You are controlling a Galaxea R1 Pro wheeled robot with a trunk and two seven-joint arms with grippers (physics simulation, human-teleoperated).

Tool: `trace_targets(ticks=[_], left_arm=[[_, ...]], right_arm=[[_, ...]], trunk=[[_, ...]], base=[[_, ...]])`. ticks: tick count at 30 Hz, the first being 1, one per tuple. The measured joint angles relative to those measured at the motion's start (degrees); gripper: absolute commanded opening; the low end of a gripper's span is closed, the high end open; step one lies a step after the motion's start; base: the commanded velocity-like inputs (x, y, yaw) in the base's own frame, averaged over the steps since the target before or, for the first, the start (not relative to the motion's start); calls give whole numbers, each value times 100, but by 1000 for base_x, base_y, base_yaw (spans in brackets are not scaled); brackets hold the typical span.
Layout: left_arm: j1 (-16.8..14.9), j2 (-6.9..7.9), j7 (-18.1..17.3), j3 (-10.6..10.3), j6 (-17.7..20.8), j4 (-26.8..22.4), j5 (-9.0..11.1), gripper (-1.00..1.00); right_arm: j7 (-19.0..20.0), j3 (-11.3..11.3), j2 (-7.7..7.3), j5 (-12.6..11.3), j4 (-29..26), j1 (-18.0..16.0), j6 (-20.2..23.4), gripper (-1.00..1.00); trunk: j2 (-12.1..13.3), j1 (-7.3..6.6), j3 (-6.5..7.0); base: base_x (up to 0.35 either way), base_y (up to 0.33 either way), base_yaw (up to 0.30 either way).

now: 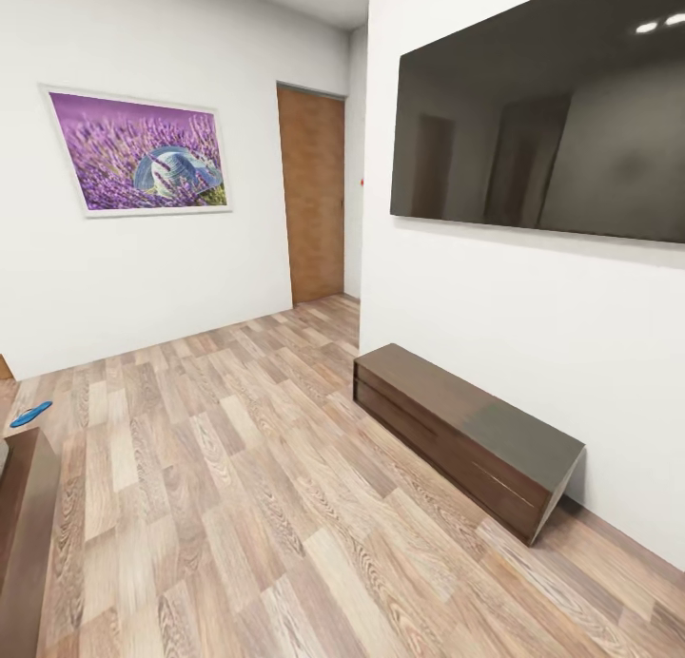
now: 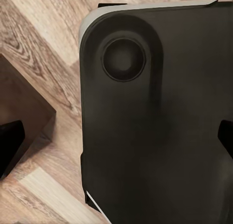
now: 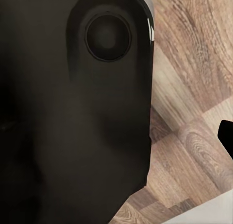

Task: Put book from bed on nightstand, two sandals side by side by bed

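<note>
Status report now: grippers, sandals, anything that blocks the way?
Grippers: state cannot be told from wrist views. One blue sandal on floor, far left by wall. Low bench along right wall under TV; bed frame corner near left.

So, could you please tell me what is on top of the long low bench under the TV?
The bench carries nothing on its visible top; its inside is hidden behind closed fronts.

The room is evenly and brightly lit in the head view, where two ceiling lights are reflected as glare spots on the dark wall screen (image 1: 542, 116). Soft shadow is cast under the long low bench (image 1: 466, 439). Wrist views are darkened by close, slightly blurred black housing
</note>
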Motion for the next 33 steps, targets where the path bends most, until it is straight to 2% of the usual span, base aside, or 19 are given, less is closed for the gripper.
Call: trace_targets(ticks=[8,24,33], left_arm=[[0,0,-1,-3,1,0,0,100],[0,0,-2,-4,0,0,0,100],[0,0,0,-4,0,0,0,100]], right_arm=[[0,-2,-3,0,6,0,-14,100],[0,-3,4,0,8,0,-17,100],[0,3,11,0,8,0,-17,100]], trunk=[[0,0,0],[0,0,0],[0,0,0]], base=[[0,4,-83],[0,25,-251],[0,30,-77]])
